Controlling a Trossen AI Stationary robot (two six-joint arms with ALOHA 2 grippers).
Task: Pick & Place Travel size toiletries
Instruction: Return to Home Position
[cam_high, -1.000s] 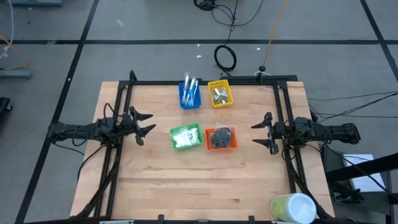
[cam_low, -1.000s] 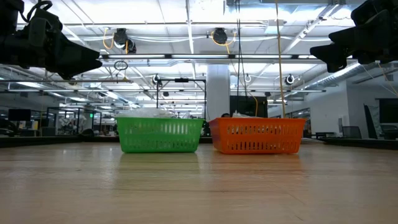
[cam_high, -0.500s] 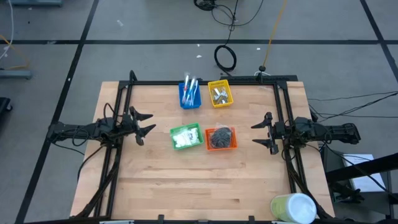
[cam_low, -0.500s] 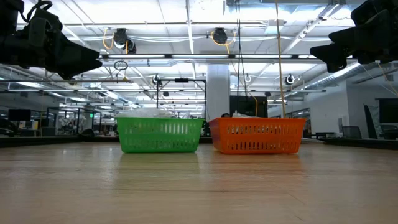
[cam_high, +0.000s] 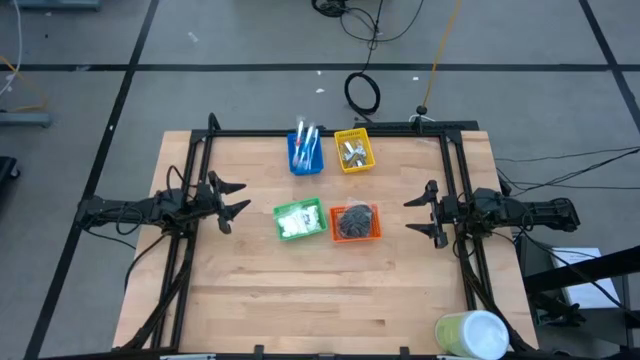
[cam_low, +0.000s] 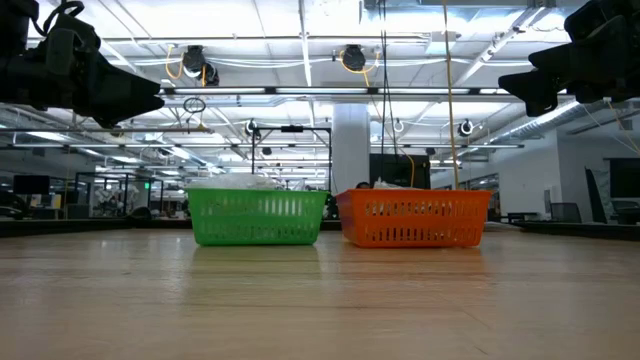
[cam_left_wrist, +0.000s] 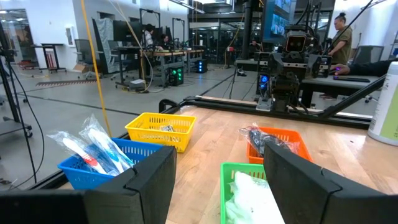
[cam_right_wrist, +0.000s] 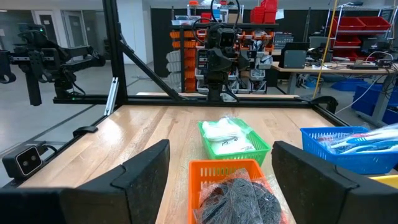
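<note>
The toiletries lie sorted in four bins at the table's middle. Toothbrush sticks (cam_high: 306, 143) fill the blue bin (cam_high: 305, 153), silvery tubes (cam_high: 352, 150) the yellow bin (cam_high: 354, 150), white pads (cam_high: 295, 222) the green bin (cam_high: 299, 219), and dark discs in clear wrap (cam_high: 352, 221) the orange bin (cam_high: 356, 222). My left gripper (cam_high: 235, 200) hovers open above the table left of the green bin. My right gripper (cam_high: 421, 214) hovers open right of the orange bin. Both hold nothing.
A large pale green-white cylinder (cam_high: 472, 335) stands at the table's near right corner. A black frame (cam_high: 330, 133) runs along the far edge and down both sides. Bare wood spreads across the near half of the table (cam_high: 320, 290).
</note>
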